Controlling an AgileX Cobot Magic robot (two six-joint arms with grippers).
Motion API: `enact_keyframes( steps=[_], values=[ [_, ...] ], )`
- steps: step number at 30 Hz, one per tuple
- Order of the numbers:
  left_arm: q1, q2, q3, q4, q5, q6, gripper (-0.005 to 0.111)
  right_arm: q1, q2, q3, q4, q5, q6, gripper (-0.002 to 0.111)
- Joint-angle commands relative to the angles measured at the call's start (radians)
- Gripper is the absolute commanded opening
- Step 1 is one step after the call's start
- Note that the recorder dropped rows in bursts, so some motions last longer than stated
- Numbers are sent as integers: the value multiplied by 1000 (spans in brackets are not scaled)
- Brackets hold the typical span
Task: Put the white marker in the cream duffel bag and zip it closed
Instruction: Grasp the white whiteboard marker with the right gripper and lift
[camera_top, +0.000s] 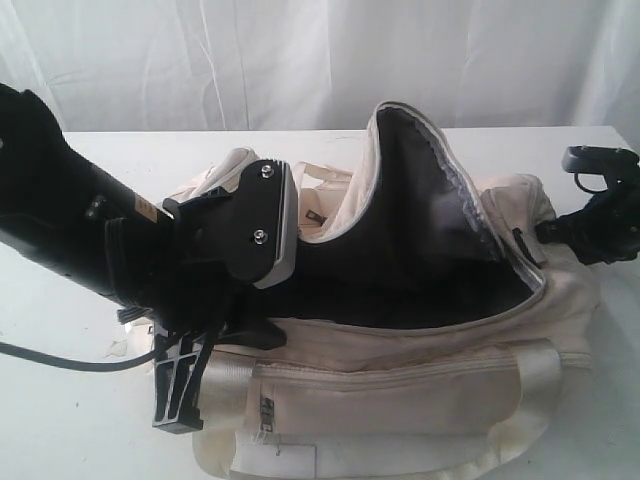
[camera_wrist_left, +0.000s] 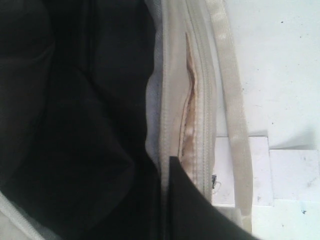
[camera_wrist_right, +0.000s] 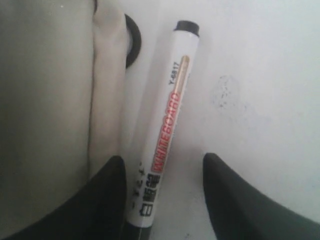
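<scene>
The cream duffel bag (camera_top: 420, 370) lies on the white table with its top unzipped, the flap raised and the dark lining (camera_top: 400, 250) showing. My left gripper (camera_top: 178, 405) is shut on the bag's front rim (camera_wrist_left: 167, 100) near its left end. Beside that grip run a side zip and a webbing strap (camera_wrist_left: 235, 110). The white marker (camera_wrist_right: 170, 100), printed WHITEBOARD with a black cap, lies on the table against the bag's end (camera_wrist_right: 50, 110). My right gripper (camera_wrist_right: 162, 157) is open and straddles the marker, which sits close to one finger. In the exterior view the marker is hidden.
White paper patches (camera_wrist_left: 280, 175) lie on the table by the bag's front side. A black cable (camera_top: 60, 358) trails across the table's left. My right arm (camera_top: 600, 225) sits behind the bag's right end. A black ring (camera_wrist_right: 132, 47) sticks out from the bag near the marker's cap.
</scene>
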Motion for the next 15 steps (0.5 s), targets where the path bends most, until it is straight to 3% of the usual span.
enact_keyframes(
  steps=[1, 3, 11, 15],
  values=[
    [-5, -5, 6, -15, 16, -8, 0, 14, 34, 4, -10, 14, 2, 46],
    [-5, -5, 6, -15, 16, -8, 0, 23, 34, 4, -12, 12, 2, 43],
    [-5, -5, 6, -15, 14, -8, 0, 31, 34, 4, -20, 28, 13, 12],
    [-5, -5, 6, -15, 14, -8, 0, 31, 12, 4, -56, 39, 72, 8]
  ],
)
